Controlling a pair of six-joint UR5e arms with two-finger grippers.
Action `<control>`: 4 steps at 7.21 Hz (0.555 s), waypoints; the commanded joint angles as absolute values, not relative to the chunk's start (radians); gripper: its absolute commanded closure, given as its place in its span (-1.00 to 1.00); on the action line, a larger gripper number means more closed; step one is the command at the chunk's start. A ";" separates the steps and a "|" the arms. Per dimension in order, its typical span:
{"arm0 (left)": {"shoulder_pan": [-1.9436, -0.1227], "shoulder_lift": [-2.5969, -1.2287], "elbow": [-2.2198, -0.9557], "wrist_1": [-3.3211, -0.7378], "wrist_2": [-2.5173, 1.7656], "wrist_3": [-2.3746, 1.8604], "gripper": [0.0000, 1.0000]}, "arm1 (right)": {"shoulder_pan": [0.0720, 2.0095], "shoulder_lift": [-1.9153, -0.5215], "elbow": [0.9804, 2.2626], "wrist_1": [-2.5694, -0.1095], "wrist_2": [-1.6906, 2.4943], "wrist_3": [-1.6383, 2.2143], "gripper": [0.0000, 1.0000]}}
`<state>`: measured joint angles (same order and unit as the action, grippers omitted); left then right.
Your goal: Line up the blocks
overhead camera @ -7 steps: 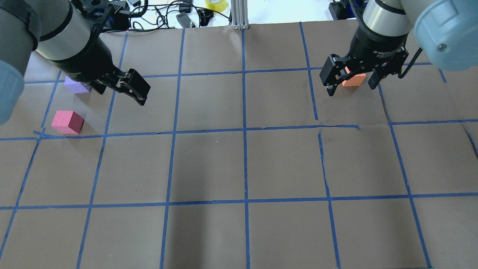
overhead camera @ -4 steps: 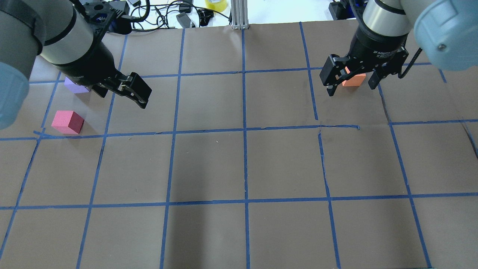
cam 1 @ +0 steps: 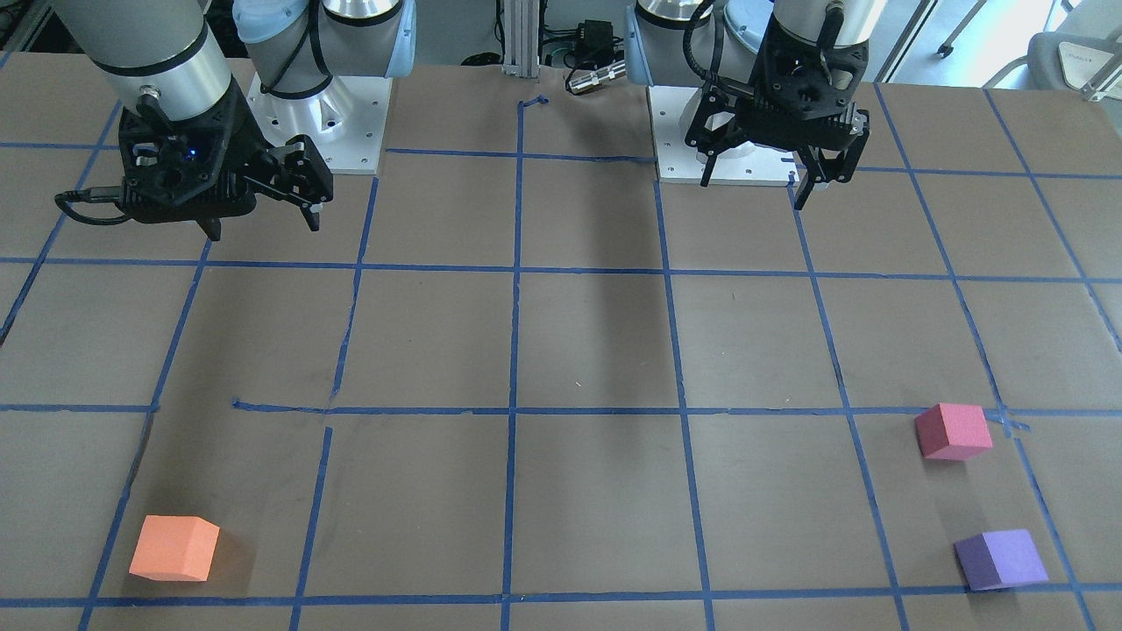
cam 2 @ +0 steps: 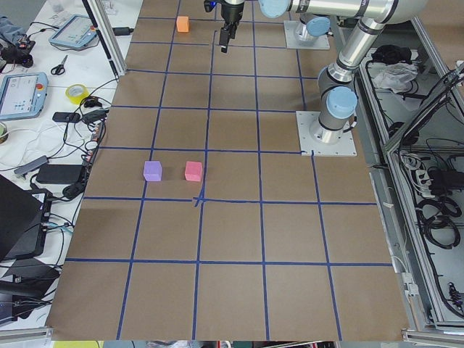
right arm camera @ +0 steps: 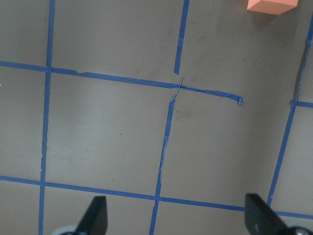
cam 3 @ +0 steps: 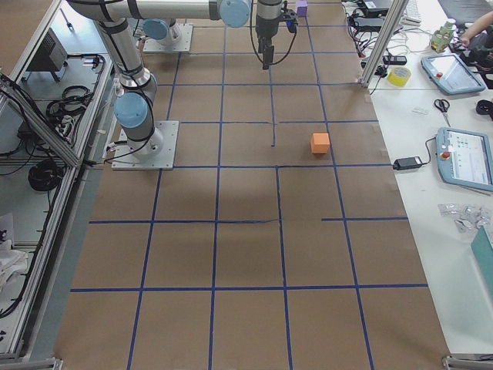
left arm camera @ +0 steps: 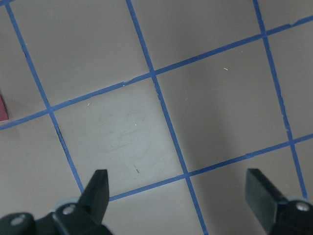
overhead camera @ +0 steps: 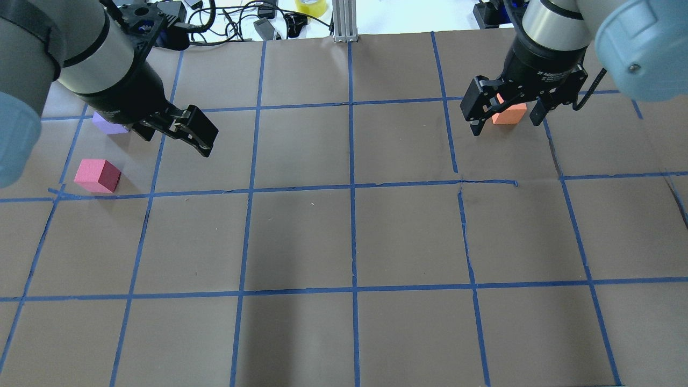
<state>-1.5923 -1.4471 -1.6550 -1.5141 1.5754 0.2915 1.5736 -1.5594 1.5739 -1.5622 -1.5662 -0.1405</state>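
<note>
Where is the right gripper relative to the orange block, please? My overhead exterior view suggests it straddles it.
Observer: The front-facing view shows the right gripper open and raised, well clear of the orange block, which lies free on the table.
Operator: Thanks. Is the purple block behind the left arm free too?
Observer: Yes. The purple block lies alone near the pinkish red block, apart from it, and the left gripper hangs open, clear of both.
</note>
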 commanded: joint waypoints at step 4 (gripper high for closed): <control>-1.592 -1.447 -1.655 -1.516 1.575 0.291 -1.00 | 1.490 -1.540 1.575 -1.589 -1.566 -0.158 -1.00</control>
